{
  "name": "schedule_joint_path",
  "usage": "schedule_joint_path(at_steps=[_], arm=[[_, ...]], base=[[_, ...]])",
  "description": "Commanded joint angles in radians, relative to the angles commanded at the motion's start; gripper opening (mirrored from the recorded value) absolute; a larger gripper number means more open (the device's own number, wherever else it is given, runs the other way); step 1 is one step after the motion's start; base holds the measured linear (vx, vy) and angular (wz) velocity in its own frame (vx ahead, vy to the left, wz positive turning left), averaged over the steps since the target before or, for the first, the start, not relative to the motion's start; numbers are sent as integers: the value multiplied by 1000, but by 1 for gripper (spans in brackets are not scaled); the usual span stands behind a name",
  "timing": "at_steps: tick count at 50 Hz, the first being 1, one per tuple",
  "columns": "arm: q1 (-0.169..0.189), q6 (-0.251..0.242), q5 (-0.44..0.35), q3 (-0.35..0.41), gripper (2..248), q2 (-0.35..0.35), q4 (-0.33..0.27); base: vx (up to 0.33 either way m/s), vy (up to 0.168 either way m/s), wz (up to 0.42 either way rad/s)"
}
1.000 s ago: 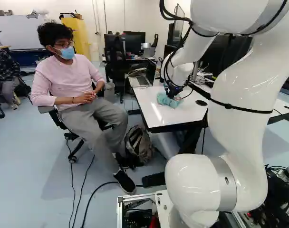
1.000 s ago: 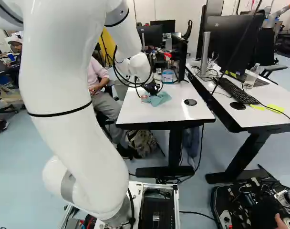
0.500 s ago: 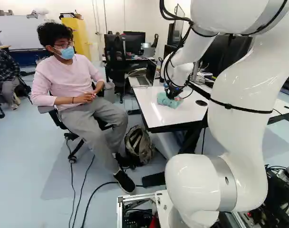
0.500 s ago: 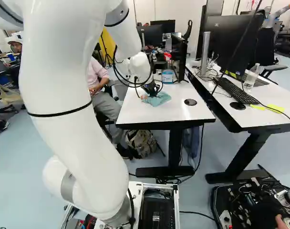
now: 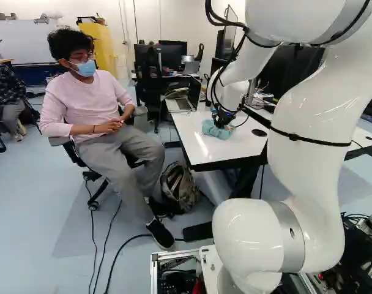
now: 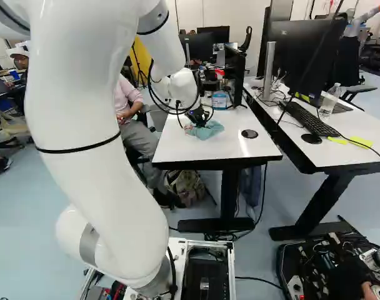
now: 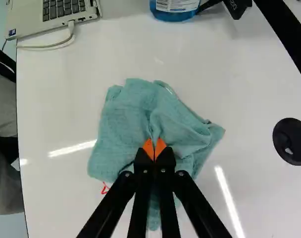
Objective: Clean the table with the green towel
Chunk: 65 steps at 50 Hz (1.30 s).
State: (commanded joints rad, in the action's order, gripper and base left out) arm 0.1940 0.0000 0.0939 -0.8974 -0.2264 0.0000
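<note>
We have the gripper (image 7: 154, 148) closed on a pinched fold of the towel (image 7: 125, 114), whose rest spreads over the middle of the table (image 7: 61, 198), in from the near edge, presumably so that a hold at one spot can still drag a broad wiping face. A red mark (image 7: 104, 188) peeks out beside the cloth on the side toward the near left corner, likely what we are here to rub off, while the laptop (image 7: 66, 10) and bottle (image 7: 175, 9) toward the far edge leave us room for strokes.
</note>
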Motion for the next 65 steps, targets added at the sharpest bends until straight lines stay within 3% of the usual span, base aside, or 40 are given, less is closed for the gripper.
schedule_joint_path(at_steps=[21, 39, 65], arm=[[-12, 0, 0, -24, 24, -20, 0], [-63, 0, 0, -73, 24, -61, 0], [-144, 0, 0, -39, 24, -33, 0]], base=[[0, 0, 0], [0, 0, 0], [0, 0, 0]])
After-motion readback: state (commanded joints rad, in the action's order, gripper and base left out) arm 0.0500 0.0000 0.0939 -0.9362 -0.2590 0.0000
